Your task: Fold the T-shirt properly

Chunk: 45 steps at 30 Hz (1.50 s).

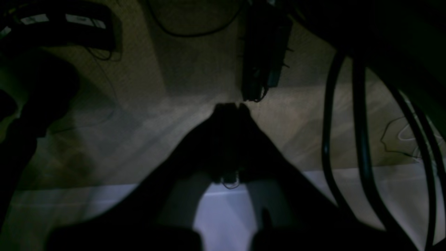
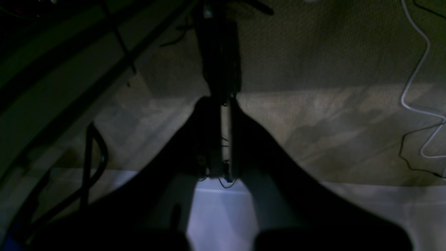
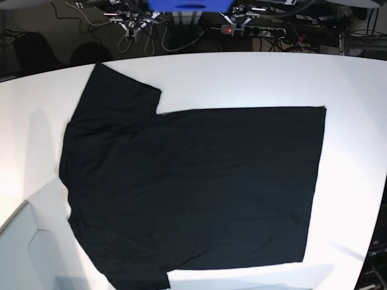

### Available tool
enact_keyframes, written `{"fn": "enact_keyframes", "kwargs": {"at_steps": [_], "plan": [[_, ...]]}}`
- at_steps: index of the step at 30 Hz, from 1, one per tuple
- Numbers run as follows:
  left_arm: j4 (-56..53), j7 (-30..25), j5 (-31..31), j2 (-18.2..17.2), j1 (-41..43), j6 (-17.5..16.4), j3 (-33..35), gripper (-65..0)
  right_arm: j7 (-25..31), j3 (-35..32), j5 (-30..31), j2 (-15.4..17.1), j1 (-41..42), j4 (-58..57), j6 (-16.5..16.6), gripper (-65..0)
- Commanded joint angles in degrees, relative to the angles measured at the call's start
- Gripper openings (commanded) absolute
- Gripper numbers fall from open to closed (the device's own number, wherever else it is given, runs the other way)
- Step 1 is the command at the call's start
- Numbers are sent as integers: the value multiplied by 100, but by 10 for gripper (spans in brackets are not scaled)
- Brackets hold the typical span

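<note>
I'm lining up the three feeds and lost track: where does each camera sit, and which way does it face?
Left wrist: on the left arm, looking past the shut left gripper at dim floor and cables.
Right wrist: on the right arm, facing floor beyond the table edge; right gripper shut.
Base: high, looking down on the T-shirt spread on the white table; both arms visible at the top.
Shared: both wrist views show floor, not the shirt.

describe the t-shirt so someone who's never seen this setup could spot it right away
Look at the big white table filling the base view. Spread flat across most of it is the T-shirt, sleeves toward the left edge of that view. It is the only large black shape on the white surface, plain with no print showing.
</note>
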Motion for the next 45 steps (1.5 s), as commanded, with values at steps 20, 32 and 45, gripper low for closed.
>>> {"fn": "enact_keyframes", "kwargs": {"at_steps": [20, 32, 45], "plan": [[1056, 10, -30, 183, 620, 6, -21, -650, -8, 23, 43, 5, -1173, 1795, -80, -649], [1083, 10, -47, 210, 778, 6, -30, -650, -16, 5, 43, 5, -1366, 1830, -80, -649], [1074, 63, -645, 253, 760, -3, 41, -650, -16, 23, 43, 85, -1445, 1830, -80, -649]]}}
